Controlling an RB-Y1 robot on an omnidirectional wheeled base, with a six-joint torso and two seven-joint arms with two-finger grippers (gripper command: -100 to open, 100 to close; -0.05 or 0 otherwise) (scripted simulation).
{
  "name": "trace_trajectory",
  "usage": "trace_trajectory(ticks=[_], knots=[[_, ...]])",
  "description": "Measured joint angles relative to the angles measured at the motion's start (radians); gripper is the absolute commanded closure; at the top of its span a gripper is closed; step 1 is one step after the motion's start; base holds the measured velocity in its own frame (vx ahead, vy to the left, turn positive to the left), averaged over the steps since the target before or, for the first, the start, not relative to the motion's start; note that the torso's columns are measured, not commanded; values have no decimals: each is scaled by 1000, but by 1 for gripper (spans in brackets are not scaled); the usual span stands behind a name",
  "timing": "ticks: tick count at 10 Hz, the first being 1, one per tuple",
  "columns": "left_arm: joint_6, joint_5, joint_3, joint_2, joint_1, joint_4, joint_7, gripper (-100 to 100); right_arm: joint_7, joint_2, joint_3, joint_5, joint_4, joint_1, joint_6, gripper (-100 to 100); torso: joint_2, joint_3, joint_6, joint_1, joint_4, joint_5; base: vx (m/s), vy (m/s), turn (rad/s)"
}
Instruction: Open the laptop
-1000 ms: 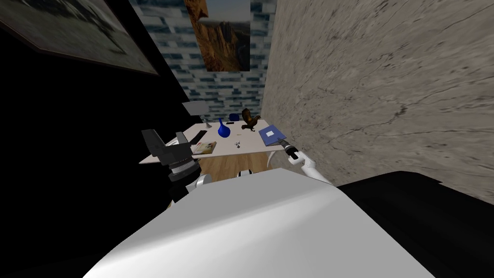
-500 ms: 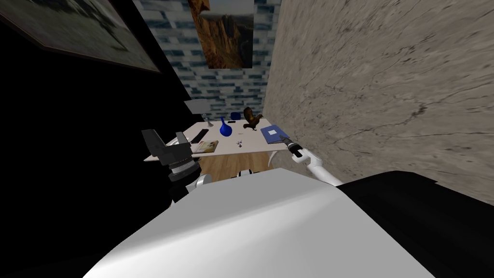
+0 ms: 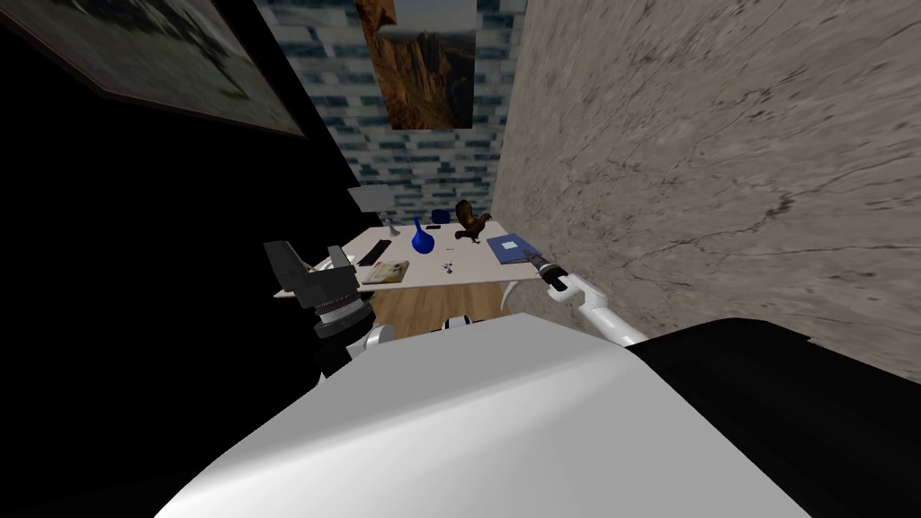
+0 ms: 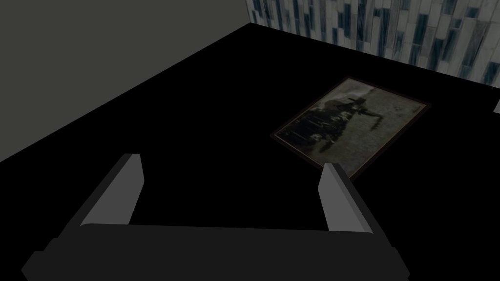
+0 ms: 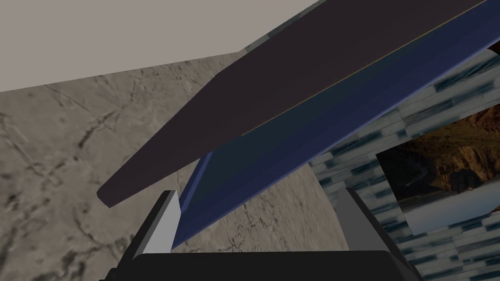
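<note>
— Blue laptop (image 3: 509, 248), lying flat on the near right corner of the bench (image 3: 468, 272), close beside the stone wall (image 3: 719, 180). Where is the right gripper (image 3: 538, 261)?

— At the laptop's near edge. In the right wrist view its fingers (image 5: 163, 222) stand apart. The blue slab's corner reaches in between them, nearer one finger, and nothing is clamped. A dark plane meets the blue one along a thin pale line, and I cannot tell lid from base there.

— So what could go wrong?

— That edge is thin. If the fingers catch both halves, I'd expect the whole laptop to lift instead of hinging. If they push rather than raise, it likely slides across the bench toward the brown bird figurine (image 3: 468, 225) and the blue vase (image 3: 420, 239). The wall also leaves that arm little room to swing.

— And the left gripper (image 4: 234, 190)?

— Raised off the bench's left side, fingers apart, holding nothing.
</note>
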Motion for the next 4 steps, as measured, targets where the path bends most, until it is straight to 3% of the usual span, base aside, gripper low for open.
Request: trace_trajectory(ticks=[4], knots=[[0, 0, 0, 0, 0, 0, 0, 0, -1, 2, 3, 0, 2, 2, 1, 0, 1, 1, 0, 1, 1, 1, 0, 0, 0]])
